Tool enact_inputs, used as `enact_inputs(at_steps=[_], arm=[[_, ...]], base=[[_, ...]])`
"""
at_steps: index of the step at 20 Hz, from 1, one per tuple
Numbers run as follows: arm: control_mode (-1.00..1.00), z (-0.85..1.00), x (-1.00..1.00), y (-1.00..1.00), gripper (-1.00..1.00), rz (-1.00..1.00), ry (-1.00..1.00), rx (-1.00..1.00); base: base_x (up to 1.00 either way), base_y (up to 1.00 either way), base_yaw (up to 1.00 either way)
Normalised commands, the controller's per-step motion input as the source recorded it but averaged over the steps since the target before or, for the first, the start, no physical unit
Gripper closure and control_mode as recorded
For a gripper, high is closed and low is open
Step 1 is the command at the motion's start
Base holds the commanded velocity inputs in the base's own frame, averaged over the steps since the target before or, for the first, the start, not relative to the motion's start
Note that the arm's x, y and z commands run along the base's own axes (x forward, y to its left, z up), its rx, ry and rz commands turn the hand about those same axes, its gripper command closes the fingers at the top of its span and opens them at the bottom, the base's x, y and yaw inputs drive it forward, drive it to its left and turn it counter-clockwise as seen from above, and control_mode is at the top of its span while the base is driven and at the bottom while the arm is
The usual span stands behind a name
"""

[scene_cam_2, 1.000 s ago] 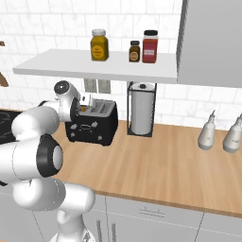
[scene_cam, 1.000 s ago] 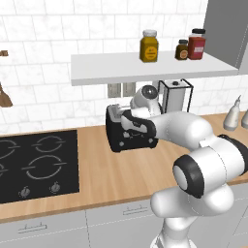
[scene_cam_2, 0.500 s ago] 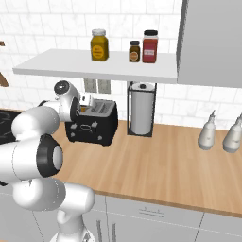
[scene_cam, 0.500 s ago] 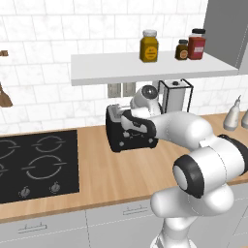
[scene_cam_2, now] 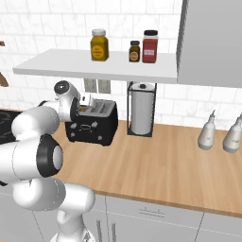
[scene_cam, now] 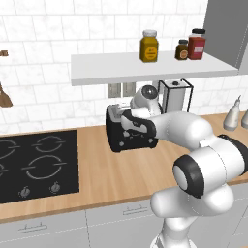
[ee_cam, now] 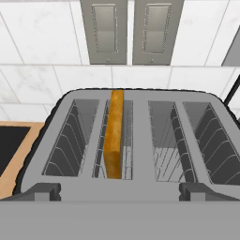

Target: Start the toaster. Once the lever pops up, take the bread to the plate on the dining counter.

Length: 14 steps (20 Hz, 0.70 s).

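Note:
The black four-slot toaster (ee_cam: 136,140) stands on the wooden wall counter by the tiled wall, also seen as toaster (scene_cam: 117,140) and toaster (scene_cam_2: 92,127). One golden-brown bread (ee_cam: 114,136) slice stands on edge in the second slot from the left. My gripper (ee_cam: 119,191) hovers just above the toaster's near edge and looks down into the slots. Its fingertips (ee_cam: 43,190) are spread wide with nothing between them. The hand shows as gripper (scene_cam: 135,130) and gripper (scene_cam_2: 77,111). A small light lever (scene_cam_2: 88,126) sits on the toaster's front. The plate and the dining counter are out of view.
A paper towel holder (scene_cam_2: 142,111) stands right of the toaster. A black hob (scene_cam: 34,162) lies to its left. A shelf (scene_cam: 145,70) with jars hangs overhead. Two grey bottles (scene_cam_2: 208,134) stand far right. Wall sockets (ee_cam: 126,30) sit behind the toaster.

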Motion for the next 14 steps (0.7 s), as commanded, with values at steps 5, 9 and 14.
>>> enact_inputs(at_steps=[5, 9, 14], arm=[[-1.0, 0.0, 0.0, 0.0, -1.0, 0.0, 0.0, 0.0], [-1.0, 0.0, 0.0, 0.0, -1.0, 0.0, 0.0, 0.0], [-1.0, 0.0, 0.0, 0.0, -1.0, 0.0, 0.0, 0.0]], base=[[0.0, 0.0, 0.0], [0.0, 0.0, 0.0], [0.0, 0.0, 0.0]])
